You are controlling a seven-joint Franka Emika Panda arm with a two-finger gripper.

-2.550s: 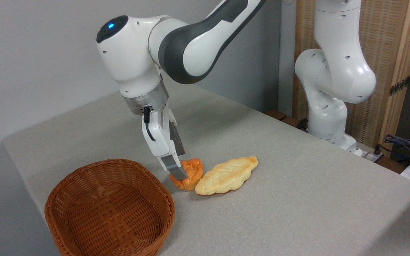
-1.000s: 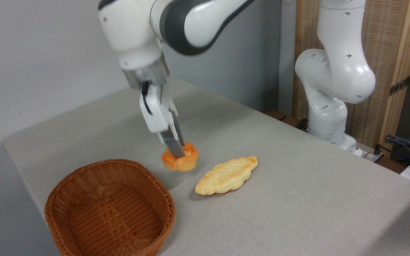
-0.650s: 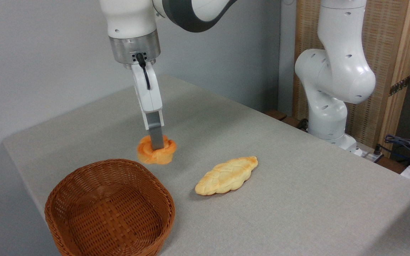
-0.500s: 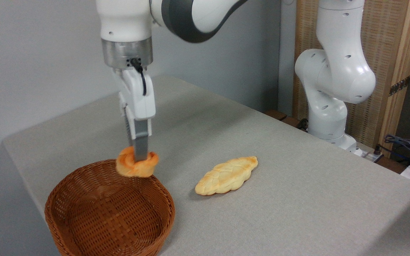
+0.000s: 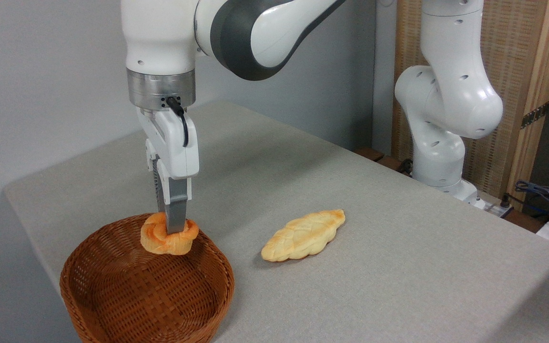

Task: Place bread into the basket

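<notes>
Grey cloth covers your table (image 5: 398,267), where the woven basket (image 5: 112,305) sits at the front left corner. Right of it, well apart, lies the pale braided loaf (image 5: 303,235), long axis running lower-left to upper-right. Your gripper (image 5: 172,228) points straight down, its 2 fingers opening around the bread (image 5: 160,243), which hangs twisted top up over the basket's far rim.

One fixed camera stood off a corner of the grey cloth-covered table (image 5: 398,267), above tabletop height, and looked down and across it toward the grey wall (image 5: 41,71) and the slatted wooden screen (image 5: 517,57), fairly near.
</notes>
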